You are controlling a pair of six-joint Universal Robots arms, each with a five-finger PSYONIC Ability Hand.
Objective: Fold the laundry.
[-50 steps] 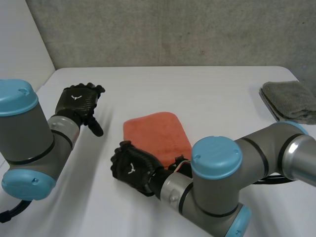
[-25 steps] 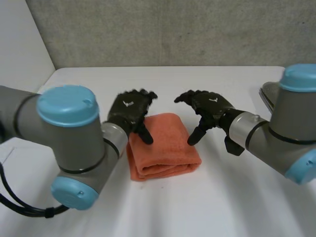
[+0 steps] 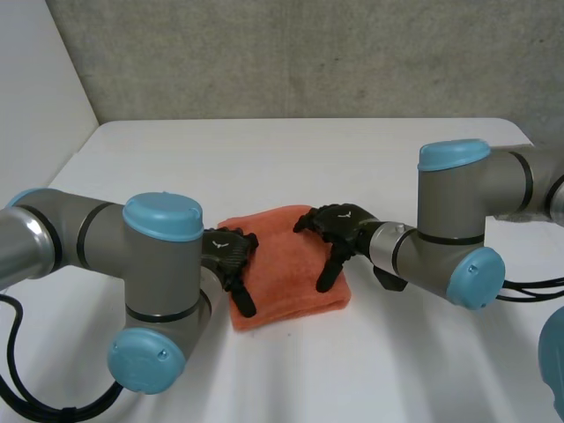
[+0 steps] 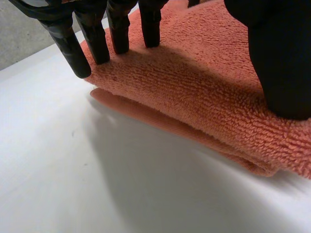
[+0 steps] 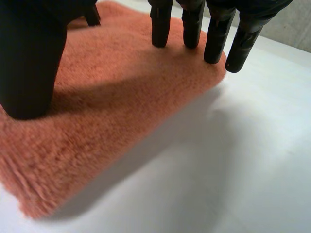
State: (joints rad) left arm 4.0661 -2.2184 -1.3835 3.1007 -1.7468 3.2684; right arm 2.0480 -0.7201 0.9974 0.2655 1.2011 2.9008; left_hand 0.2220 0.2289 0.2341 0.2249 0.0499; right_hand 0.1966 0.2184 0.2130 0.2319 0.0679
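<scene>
Our left hand [image 3: 229, 252] and right hand [image 3: 340, 222] press straight, spread fingers onto the orange towel [image 3: 284, 264]. Our left wrist view reveals its stacked layers.

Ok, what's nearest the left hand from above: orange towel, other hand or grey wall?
1. Orange towel: right under the left hand, touching.
2. Right hand: on the towel's other side.
3. Grey wall: far back, behind the table.

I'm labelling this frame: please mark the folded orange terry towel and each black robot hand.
Folded orange terry towel [image 3: 286, 260], head view, bare top between the hands.
Left black hand [image 3: 226, 248], head view, back of the hand.
Right black hand [image 3: 343, 221], head view, back of the hand.
</scene>
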